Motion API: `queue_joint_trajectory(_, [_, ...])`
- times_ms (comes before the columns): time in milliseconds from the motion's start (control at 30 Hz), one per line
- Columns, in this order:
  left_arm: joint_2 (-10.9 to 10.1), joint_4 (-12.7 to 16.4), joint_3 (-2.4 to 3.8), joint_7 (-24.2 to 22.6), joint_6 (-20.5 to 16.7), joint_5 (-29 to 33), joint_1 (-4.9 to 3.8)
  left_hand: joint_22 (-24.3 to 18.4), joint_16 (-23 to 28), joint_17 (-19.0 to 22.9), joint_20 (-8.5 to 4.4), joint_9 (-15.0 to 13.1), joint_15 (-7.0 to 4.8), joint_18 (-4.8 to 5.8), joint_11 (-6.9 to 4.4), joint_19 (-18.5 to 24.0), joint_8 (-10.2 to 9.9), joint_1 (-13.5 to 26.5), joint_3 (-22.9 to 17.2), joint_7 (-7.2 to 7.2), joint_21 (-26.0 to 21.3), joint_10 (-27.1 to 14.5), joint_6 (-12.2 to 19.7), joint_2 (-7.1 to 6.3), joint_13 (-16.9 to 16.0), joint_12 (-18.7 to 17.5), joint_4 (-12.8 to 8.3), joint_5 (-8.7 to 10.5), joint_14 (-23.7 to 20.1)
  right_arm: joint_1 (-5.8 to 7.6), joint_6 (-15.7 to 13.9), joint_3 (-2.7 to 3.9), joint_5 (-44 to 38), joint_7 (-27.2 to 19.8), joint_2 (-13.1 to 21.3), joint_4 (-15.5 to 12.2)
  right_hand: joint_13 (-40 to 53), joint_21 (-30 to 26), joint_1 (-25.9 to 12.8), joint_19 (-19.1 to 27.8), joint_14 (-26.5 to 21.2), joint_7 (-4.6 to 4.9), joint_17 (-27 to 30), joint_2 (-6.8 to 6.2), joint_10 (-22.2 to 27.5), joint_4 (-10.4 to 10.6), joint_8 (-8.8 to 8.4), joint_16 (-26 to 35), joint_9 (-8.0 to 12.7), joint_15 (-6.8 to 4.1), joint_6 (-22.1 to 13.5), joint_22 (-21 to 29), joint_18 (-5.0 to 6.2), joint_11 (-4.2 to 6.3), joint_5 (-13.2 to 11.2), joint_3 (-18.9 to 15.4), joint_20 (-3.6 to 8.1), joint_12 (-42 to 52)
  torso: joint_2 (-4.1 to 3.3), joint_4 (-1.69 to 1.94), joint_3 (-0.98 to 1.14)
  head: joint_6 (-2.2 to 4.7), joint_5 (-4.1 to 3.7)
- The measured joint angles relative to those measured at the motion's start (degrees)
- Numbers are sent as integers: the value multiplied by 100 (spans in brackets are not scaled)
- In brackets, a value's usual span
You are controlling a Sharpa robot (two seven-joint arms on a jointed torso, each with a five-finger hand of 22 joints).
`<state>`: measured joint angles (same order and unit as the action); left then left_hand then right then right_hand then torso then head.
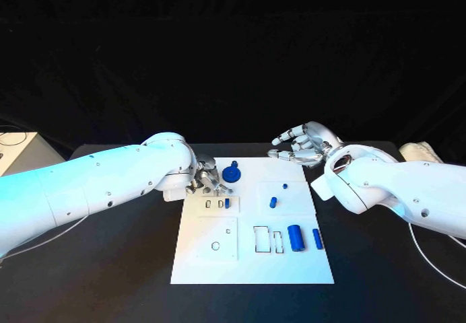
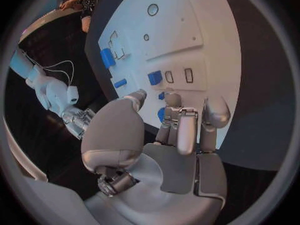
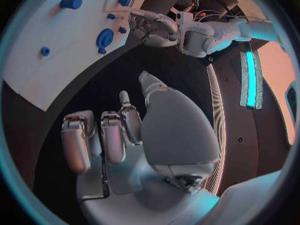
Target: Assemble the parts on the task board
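While the silver left hand (image 1: 205, 180) hovers at the near-left edge of the flat white task board (image 1: 243, 269), its fingers curled together over a small blue part (image 2: 162, 114), it neither touches nor grips the piece. A short blue block (image 1: 227, 202) stands in a slot just beside that hand, toward the robot, its long axis running up the board. The silver right hand (image 1: 301, 148) hangs off the board's far corner, fingers loosely spread and holding nothing, so the left is plainly nearer.
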<state>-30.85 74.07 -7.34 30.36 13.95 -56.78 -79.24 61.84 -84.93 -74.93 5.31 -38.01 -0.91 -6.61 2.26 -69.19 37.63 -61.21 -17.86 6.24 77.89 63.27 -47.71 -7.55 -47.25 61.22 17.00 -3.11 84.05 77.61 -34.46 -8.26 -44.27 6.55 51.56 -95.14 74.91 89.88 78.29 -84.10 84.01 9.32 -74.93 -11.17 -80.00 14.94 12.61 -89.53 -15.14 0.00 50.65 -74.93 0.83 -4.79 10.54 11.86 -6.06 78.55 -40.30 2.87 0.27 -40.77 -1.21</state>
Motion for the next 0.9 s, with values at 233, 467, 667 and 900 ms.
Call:
queue_joint_trajectory(233, [98, -56, -132, 6, -13, 66, 19, 13, 0, 0, 0, -18, 0, 0, 0, 0, 19, 0, 0, 0, 0, 0, 0, 0, -19, 0, 0, 0, 0, 0, 2, 0, -39, 28, -46, 20, 0, 0, 0, 0, 0, 0, 0, 0, 0, 0, 0, 0, 0, 0, 0, 1, 0, 0, 0, 0, 0, 0, -12, -12, -14, -12, -19])
queue_joint_trajectory(467, [138, -66, -178, 5, -86, 163, 52, 13, 0, 1, 0, -41, 0, 0, 0, 0, 32, 23, 0, 0, 0, 0, 0, 23, -21, 0, 0, 0, 0, 0, 3, -1, -77, 47, -100, 57, -1, 0, 0, 0, 0, 0, 0, 0, 0, 24, 0, 0, 0, 0, 0, 1, 0, 0, 0, -24, 0, 0, -18, -13, -14, -16, -37])
queue_joint_trajectory(667, [135, -63, -185, 1, -152, 225, 55, 31, 0, 1, 0, -87, 0, -1, 0, 0, 56, -9, 0, 0, 0, 0, 0, 54, -53, 30, 0, 0, 0, 0, 4, -2, -108, 58, -121, 76, -1, 0, 0, 0, 0, 0, 1, 0, 0, 27, 0, 0, 0, 0, 0, 1, 0, 0, 0, -21, 0, 0, -14, -3, -14, -30, -51])
queue_joint_trajectory(900, [137, -56, -188, -2, -161, 290, 58, 40, 0, 1, 0, -153, 0, 0, 0, 0, 56, -107, -1, -21, 0, 0, 21, 109, -57, 31, 0, 0, 0, -3, 12, -4, -132, 68, -163, 113, -1, 0, 0, 0, 0, 0, 1, 0, 0, 41, 23, 0, 0, 0, 0, 2, 0, 0, 0, -6, 0, 0, -13, -7, -11, -42, -46])
